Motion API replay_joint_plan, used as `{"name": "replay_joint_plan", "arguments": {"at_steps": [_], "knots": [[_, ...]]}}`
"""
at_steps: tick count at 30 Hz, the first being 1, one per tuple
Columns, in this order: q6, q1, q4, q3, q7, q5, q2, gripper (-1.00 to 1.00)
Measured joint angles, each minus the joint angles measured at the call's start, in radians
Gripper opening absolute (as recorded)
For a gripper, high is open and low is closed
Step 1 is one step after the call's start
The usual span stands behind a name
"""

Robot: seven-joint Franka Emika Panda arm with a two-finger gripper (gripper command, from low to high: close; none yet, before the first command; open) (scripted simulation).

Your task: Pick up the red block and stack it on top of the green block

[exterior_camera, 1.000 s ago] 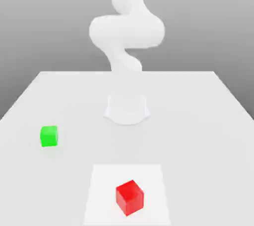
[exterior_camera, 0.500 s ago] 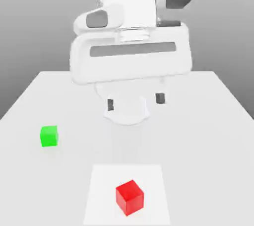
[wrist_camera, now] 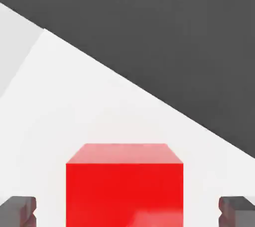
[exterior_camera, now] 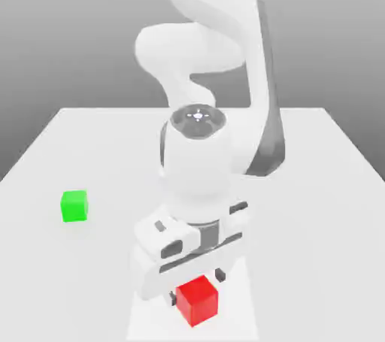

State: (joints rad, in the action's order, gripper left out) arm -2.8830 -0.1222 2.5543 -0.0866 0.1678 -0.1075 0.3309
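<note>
Down low over the small glossy bright red cube [exterior_camera: 197, 300], the white two-finger gripper [exterior_camera: 196, 286] of the Panda arm, hand pointing at the table. In the hand view, red cube [wrist_camera: 124, 183] dead centre between the two dark grey fingertips [wrist_camera: 19, 210], one pad on each side, each with a clear strip of white table showing between pad and cube face. So: jaws parted, straddling but not touching, nothing gripped yet. Cube resting flat on the white tabletop [exterior_camera: 316, 183], inside a slightly brighter square patch, at the near edge of the exterior view. The deciding relation: cube directly under and between the pads, its flat side faces turned squarely to them in the hand view, no obvious offset to one side. No long axis to worry about, a cube being equal all round; only the face alignment counts, and that looks good. Judged stage: approach finished, squeeze pending, lift and carry untouched. Small plain bright green cube [exterior_camera: 74, 206] well apart from the red cube, off toward the exterior view's left and farther back on the table, bare on top and free for stacking. Likely need next: closing evenly on both faces, then a straight rise before any sideways travel toward green.
</note>
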Motion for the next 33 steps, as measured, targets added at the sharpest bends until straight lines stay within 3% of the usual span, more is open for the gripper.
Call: {"name": "replay_joint_plan", "arguments": {"at_steps": [6, 13, 23, 33], "knots": [[0.001, 0.001, 0.0, 0.001, 0.001, 0.002, -0.001, -1.0], [0.169, 0.017, 0.049, -0.068, 0.071, 0.104, -0.223, -1.0], [0.257, 0.376, 0.216, -0.239, 0.205, 0.338, -0.495, -1.0], [0.244, 0.683, 0.406, -0.412, 0.266, 0.453, -0.667, -1.0]]}}
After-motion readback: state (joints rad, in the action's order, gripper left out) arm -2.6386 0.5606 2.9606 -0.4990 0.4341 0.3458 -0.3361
